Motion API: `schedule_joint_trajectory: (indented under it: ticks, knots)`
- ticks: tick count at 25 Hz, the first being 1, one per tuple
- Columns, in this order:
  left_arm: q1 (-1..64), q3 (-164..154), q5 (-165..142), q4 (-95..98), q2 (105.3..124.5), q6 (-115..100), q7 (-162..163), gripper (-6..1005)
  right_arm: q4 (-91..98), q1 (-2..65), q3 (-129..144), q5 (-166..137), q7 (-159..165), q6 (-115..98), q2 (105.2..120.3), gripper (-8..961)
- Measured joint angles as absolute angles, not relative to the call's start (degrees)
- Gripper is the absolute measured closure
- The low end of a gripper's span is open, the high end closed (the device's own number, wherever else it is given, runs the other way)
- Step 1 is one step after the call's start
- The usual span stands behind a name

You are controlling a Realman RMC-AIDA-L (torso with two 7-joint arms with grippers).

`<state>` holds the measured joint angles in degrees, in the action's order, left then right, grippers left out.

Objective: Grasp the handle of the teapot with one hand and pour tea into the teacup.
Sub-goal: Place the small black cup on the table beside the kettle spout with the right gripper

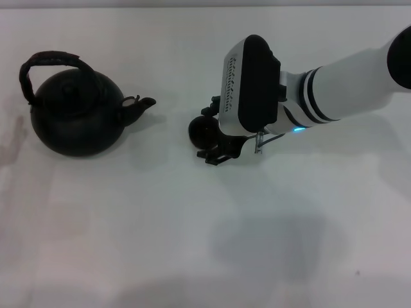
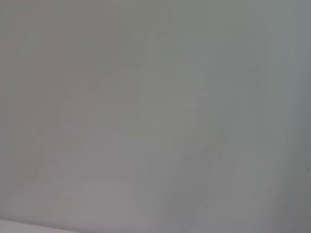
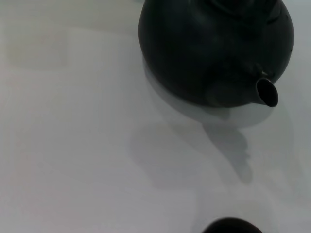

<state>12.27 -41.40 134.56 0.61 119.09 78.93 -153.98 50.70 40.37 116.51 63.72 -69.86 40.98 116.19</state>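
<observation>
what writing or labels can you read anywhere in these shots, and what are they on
None can be read.
A strip of small dark markings runs along the edge of the white housing behind the right claw; too small to make out.
The teapot, its handle, the teacup and the white table bear no visible text.
The left wrist view shows only a blank pale surface.
</observation>
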Motion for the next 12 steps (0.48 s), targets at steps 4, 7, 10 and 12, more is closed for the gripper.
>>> schedule_joint_trajectory:
  ticks: [4, 7, 10, 12]
  knots:
    - [12.3, -41.4, 134.6, 0.6, 119.09, 78.9, -154.0, 112, 50.8, 40.3, 116.4, 63.7, -69.9, 40.9, 116.19, 127]
    - [12.3, -41.4, 134.6, 0.6, 119.03, 78.8, -154.0, 112, 51.0, 40.3, 116.2, 64.1, -69.9, 40.8, 116.17, 95]
    - [12.3, -41.4, 134.6, 0.6, 119.00, 78.8, -154.0, 113, 51.7, 40.3, 116.1, 64.9, -69.9, 40.9, 115.96, 84]
    - [12.2, -41.4, 134.6, 0.6, 119.00, 78.8, -154.0, 113, 52.3, 40.2, 115.8, 65.0, -69.9, 41.2, 115.86, 84]
